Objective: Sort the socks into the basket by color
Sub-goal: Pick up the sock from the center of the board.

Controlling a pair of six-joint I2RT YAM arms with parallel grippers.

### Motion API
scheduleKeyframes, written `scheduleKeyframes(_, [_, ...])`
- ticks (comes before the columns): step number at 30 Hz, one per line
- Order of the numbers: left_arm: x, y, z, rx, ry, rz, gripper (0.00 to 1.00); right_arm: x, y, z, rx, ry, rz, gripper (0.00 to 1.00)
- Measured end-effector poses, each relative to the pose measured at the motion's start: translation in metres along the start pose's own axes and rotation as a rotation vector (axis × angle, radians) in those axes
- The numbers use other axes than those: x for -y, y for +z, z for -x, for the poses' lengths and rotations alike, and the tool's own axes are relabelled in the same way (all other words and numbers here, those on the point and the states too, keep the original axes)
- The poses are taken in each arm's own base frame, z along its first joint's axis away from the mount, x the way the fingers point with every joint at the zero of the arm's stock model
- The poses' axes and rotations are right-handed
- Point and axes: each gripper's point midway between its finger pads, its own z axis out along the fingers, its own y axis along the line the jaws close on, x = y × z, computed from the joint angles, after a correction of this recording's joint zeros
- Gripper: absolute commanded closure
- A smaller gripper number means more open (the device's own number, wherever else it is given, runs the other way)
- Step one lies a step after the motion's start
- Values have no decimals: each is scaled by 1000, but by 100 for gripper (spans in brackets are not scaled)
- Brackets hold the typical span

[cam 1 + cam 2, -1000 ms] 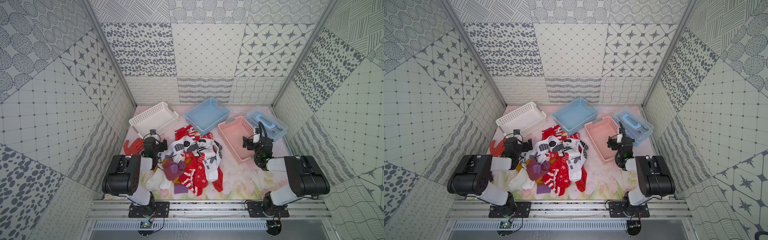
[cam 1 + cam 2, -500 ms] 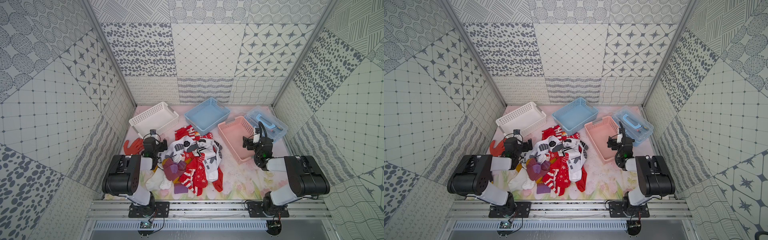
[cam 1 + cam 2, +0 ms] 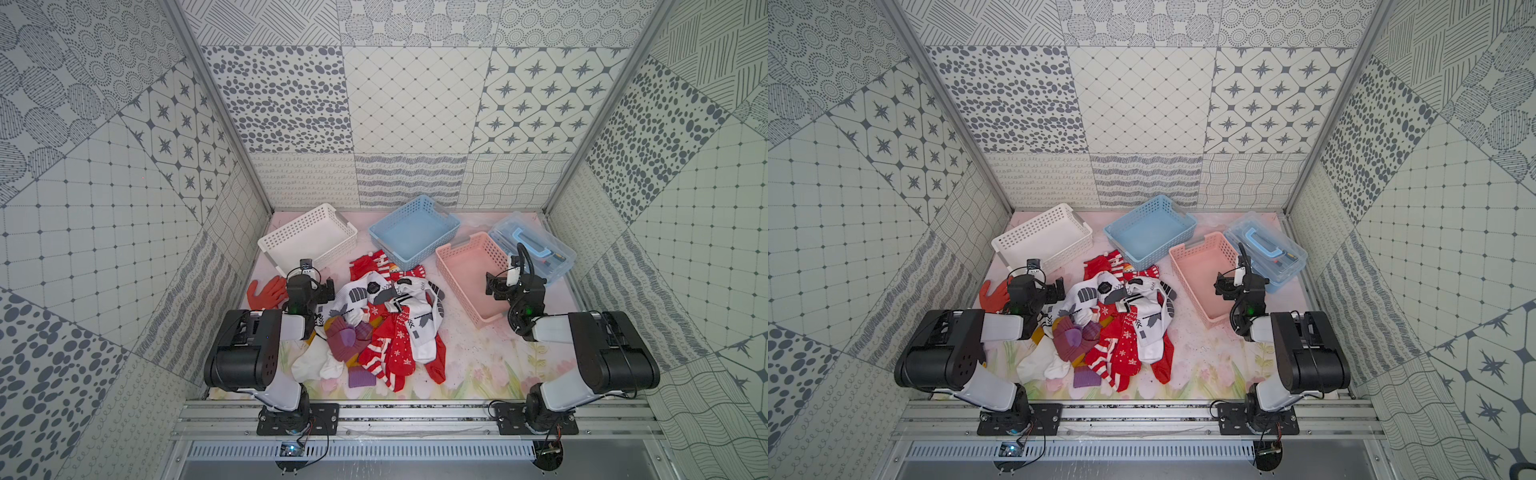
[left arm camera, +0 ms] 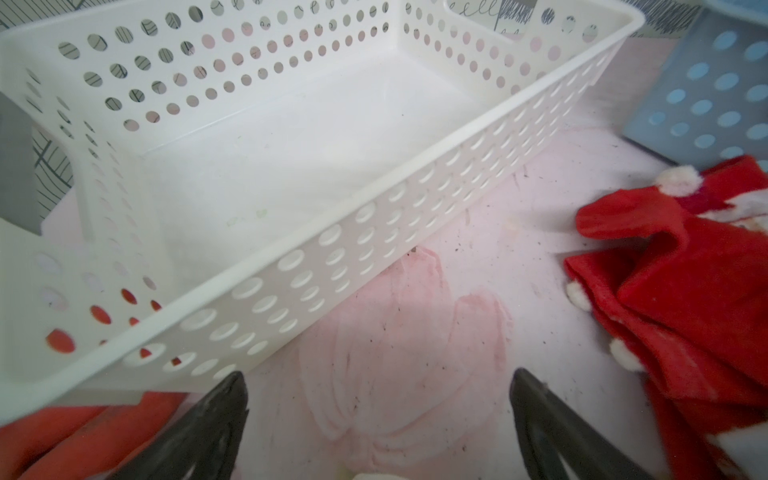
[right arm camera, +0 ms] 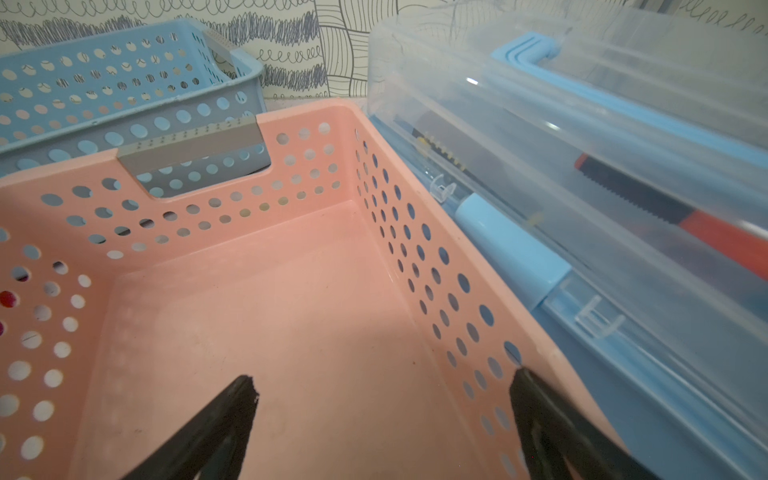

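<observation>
The socks (image 3: 386,328) lie in one heap mid-table: red with white patterns, white with grey-black marks, and purple-mauve ones (image 3: 1073,338). Behind the heap stand a white basket (image 3: 291,226), a blue basket (image 3: 446,226) and a pink basket (image 3: 449,270), none holding anything. My left gripper (image 3: 309,286) is open over bare table left of the heap, facing the white basket (image 4: 374,199), with red socks (image 4: 685,282) beside it. My right gripper (image 3: 505,286) is open and holds nothing above the pink basket's (image 5: 415,249) floor.
An orange glove (image 3: 266,291) lies on the table to the left of the left gripper. A clear lidded box (image 3: 536,249) with a blue handle stands against the pink basket's right side. Patterned walls close in the table at the left, back and right.
</observation>
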Motion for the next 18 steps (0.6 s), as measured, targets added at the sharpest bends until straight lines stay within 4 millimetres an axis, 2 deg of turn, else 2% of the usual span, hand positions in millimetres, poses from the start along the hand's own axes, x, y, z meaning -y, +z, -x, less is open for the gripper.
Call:
scheduleKeyframes(4, [0, -3, 19, 32, -2, 2, 2, 2, -1, 12, -4, 8, -13, 2])
scheduleKeyframes(13, [1, -27, 74, 115, -6, -6, 2, 6, -13, 75, -30, 180, -45, 2])
scheduleKeyframes(15, [1, -36, 87, 132, -7, -7, 2, 4, -22, 79, -43, 257, -31, 2])
scheduleKeyframes(18, [1, -49, 103, 145, -11, -10, 3, -5, -30, 75, -107, 350, 28, 2])
